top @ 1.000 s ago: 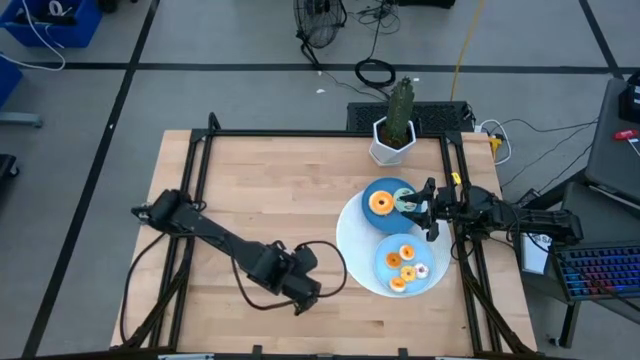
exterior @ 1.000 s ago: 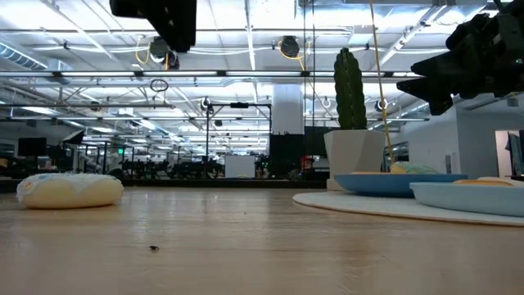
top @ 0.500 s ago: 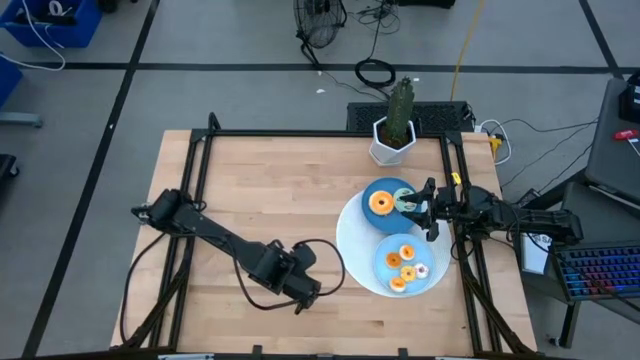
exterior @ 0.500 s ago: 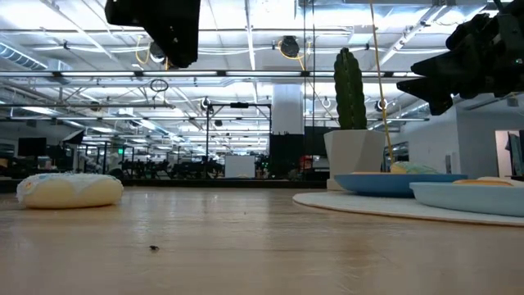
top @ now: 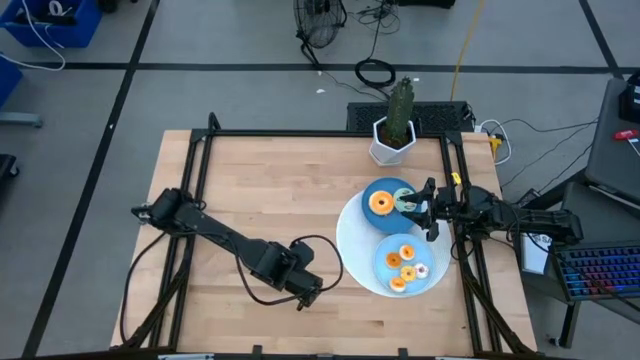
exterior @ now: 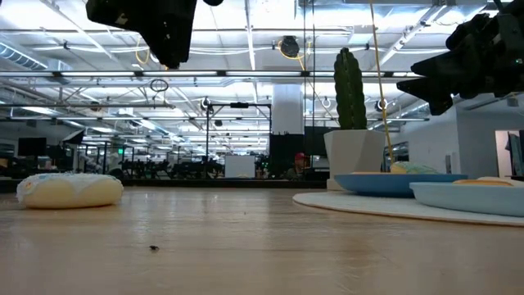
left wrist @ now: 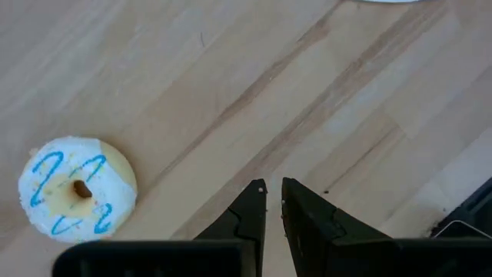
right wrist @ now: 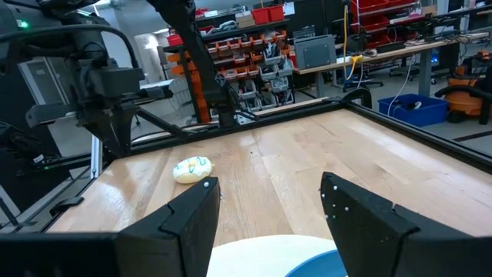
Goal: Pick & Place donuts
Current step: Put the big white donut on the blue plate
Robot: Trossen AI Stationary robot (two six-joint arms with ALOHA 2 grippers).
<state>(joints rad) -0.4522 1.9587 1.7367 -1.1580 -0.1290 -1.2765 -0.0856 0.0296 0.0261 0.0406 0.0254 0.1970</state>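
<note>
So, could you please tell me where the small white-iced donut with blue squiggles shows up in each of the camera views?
High view: not visible; the left arm appears to cover it.
Low view: the white-iced donut with blue squiggles lies at the left on the wooden table.
Left wrist view: the donut sits lower left, beside the shut left gripper.
Right wrist view: the donut lies mid-table, left of centre.
Shared landmark: the table.

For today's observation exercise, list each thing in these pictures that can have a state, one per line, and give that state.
Left gripper: shut, empty, above bare table.
Right gripper: open, empty, over the far blue plate.
White donut: flat on the table, apart from the left gripper.
Orange donut: on the far blue plate.
Near blue plate: holds several small donuts.
Cactus: upright in its white pot.
</note>
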